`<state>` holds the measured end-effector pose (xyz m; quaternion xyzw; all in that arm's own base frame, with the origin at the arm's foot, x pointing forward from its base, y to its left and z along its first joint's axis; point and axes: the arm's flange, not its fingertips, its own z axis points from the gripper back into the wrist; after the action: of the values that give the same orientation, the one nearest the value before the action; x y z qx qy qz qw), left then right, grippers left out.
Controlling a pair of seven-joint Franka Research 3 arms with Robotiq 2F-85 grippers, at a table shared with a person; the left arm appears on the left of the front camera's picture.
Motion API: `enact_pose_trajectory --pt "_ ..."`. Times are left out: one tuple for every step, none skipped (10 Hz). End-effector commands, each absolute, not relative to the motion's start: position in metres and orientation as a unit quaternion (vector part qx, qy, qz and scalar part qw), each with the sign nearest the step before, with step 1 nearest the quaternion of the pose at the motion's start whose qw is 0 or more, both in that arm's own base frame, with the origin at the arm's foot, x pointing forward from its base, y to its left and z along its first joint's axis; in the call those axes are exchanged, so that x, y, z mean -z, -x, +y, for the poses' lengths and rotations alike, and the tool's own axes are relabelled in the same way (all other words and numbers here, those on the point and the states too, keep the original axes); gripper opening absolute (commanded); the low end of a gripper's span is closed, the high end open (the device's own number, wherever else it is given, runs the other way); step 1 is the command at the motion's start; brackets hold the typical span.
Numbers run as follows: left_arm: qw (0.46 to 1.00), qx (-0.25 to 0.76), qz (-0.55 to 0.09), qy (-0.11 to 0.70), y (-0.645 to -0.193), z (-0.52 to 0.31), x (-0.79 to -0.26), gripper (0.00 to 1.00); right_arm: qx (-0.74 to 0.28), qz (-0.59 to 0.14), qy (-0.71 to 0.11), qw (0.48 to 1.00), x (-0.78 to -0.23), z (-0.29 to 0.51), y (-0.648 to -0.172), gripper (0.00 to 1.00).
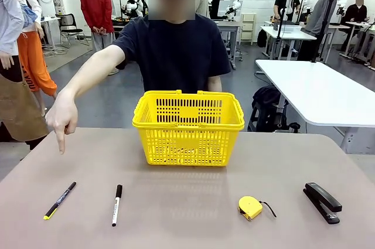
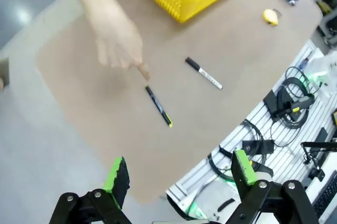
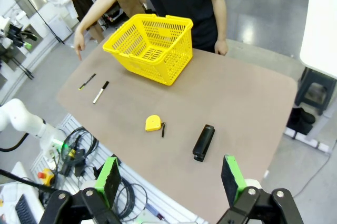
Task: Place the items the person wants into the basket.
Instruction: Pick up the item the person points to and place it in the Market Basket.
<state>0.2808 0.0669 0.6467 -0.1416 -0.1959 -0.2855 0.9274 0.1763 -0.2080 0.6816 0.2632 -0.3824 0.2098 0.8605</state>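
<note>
Both the left pincer (image 2: 180,167) and right pincer (image 3: 169,169) hang wide and empty, well back from the work. The pen (image 1: 60,200) and tape measure (image 1: 250,207) lie on the surface (image 1: 187,208), outside the basket (image 1: 188,126); the person's hand (image 1: 62,119) points at the pen. Judged: both pickups outstanding.

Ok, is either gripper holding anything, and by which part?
Nothing is held. The left gripper and right gripper are both open and empty; the pen lies on the table.
</note>
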Motion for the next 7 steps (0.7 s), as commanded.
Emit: enact_pose_trajectory --pt "0.953 0.233 -0.159 0.111 -0.271 0.038 -0.643 1.0 -0.21 -0.39 -0.267 0.856 -0.68 -0.206 -0.18 1.0" --pt "0.961 0.218 -0.151 0.081 -0.268 0.025 -0.628 1.0 -0.21 -0.39 -0.267 0.856 -0.68 -0.206 -0.18 1.0" --pt "0.969 0.202 -0.129 0.066 -0.27 0.011 -0.611 1.0 -0.21 -0.39 -0.267 0.856 -0.68 -0.206 -0.18 1.0" --pt "0.975 0.187 -0.113 0.042 -0.277 -0.002 -0.592 1.0 -0.21 -0.39 -0.267 0.856 -0.68 -0.206 -0.18 1.0" --pt "0.979 0.176 -0.102 0.021 -0.284 -0.016 -0.576 1.0 -0.21 -0.39 -0.267 0.856 -0.68 -0.206 -0.18 1.0" --pt "0.981 0.166 -0.098 0.009 -0.292 -0.03 -0.562 1.0 -0.21 -0.39 -0.267 0.856 -0.68 -0.206 -0.18 1.0" --pt "0.982 0.144 -0.12 0.0 -0.299 -0.04 -0.549 1.0 -0.21 -0.39 -0.267 0.856 -0.68 -0.206 -0.18 1.0"
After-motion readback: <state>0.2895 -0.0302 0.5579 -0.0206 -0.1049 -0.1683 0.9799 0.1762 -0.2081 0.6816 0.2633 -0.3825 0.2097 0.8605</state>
